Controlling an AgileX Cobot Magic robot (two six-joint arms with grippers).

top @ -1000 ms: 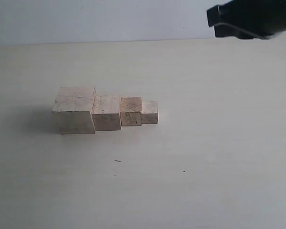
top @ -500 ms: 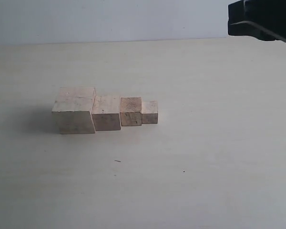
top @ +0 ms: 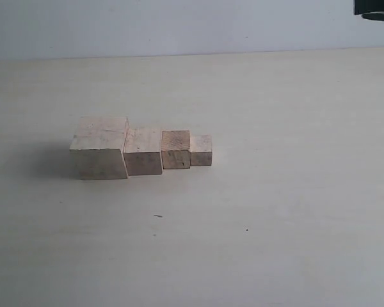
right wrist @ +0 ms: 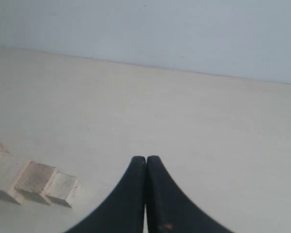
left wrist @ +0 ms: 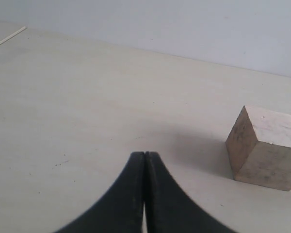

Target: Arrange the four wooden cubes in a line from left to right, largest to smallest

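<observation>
The four wooden cubes sit touching in a row, biggest at left, smallest at right. The left gripper and right gripper are both clenched empty. The right one is well off to the row's right.

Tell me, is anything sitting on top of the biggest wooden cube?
No. The biggest cube has a bare top face, with nothing stacked on it. It rests on the table, so its underside cannot be seen.
</observation>
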